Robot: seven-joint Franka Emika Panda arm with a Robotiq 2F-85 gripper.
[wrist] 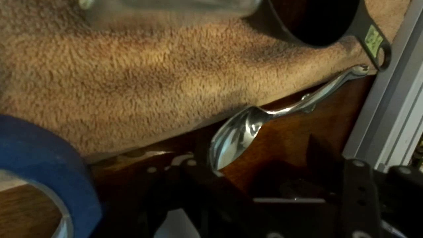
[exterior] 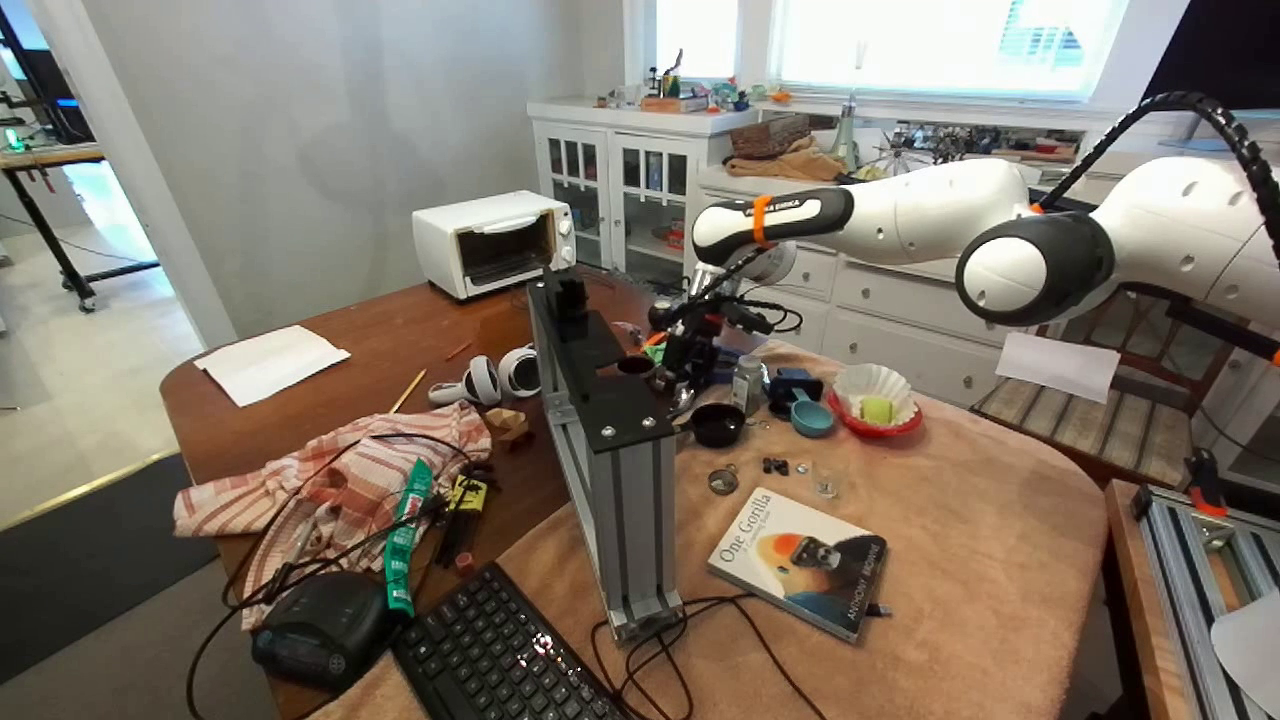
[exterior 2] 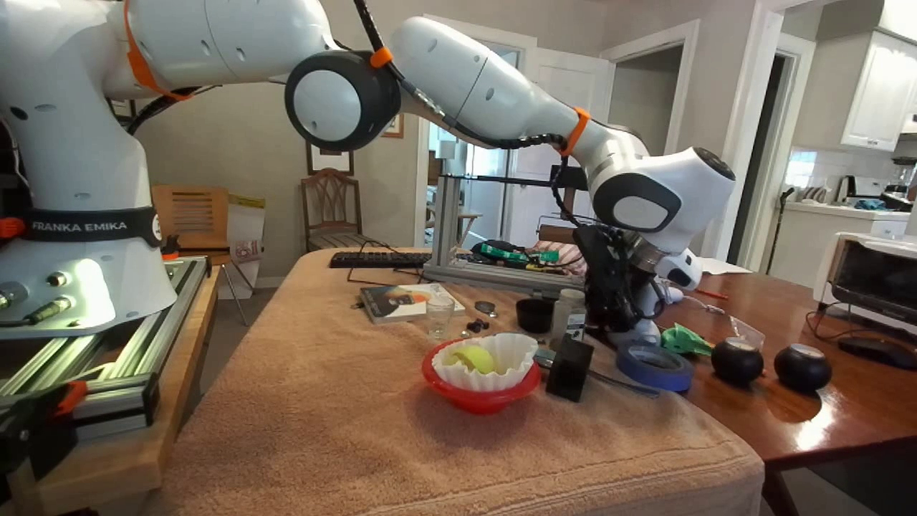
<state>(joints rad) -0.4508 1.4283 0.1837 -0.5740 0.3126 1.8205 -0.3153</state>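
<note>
Tan plush towel (exterior 2: 430, 459) lies nearest; beside its edge, a silver metal spoon (wrist: 246, 127) — my black gripper (wrist: 277, 163), jaws apart, seemingly grips nothing yet.

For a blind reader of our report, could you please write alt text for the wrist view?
The open robot gripper is at the bottom, close to a metal spoon on the wooden table along the edge of a tan towel. A blue tape roll sits at left, a black handled cup at upper right, and a metal rail at right.
</note>
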